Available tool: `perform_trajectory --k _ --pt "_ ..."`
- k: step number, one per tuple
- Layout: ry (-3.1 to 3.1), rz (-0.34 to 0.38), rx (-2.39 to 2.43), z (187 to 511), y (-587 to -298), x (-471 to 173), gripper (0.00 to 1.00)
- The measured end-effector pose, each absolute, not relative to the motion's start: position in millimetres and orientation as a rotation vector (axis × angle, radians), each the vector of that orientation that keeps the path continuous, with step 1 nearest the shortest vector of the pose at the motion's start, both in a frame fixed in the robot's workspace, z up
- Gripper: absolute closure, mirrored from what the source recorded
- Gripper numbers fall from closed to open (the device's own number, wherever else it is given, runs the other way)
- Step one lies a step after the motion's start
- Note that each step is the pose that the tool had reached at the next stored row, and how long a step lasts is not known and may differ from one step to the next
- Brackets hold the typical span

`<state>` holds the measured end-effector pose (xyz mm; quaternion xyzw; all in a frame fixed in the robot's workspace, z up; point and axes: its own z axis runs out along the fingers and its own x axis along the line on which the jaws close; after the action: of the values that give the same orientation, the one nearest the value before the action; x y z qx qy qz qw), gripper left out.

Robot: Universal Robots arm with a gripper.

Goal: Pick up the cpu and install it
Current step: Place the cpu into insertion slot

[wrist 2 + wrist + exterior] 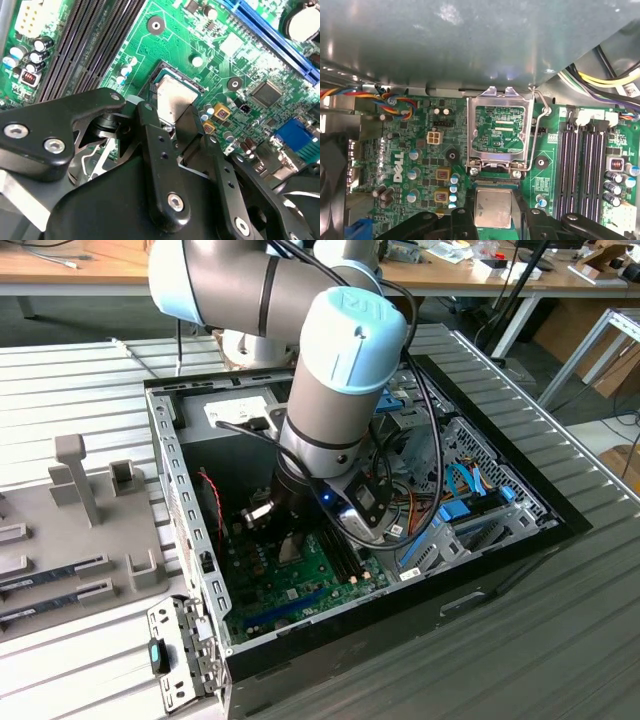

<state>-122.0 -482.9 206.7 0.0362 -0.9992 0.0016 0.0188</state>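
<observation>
Gripper [172,117] fingers squeezed on the cpu [493,208], low over green motherboard [420,150] inside open computer case [180,470] on grey ribbed table [560,640].

Exterior view: high, angled down into the open computer case [190,490]. Both wrist views: close above the motherboard [210,45] [415,150], sharing its socket area.

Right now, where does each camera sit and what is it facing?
Exterior view: off the arm, above, looking down into the open computer case; arm's joints show.
Second wrist view: on the arm, looking down the end effector at the cpu on the motherboard.
First wrist view: on the arm, facing the raised socket frame; fingers show.
Both wrist views share cpu and motherboard.
</observation>
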Motion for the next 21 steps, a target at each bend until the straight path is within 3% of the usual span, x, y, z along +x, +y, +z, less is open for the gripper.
perform_trajectory --k 21 --pt "-3.104 -0.041 0.066 205.1 -488.8 -122.5 0.60"
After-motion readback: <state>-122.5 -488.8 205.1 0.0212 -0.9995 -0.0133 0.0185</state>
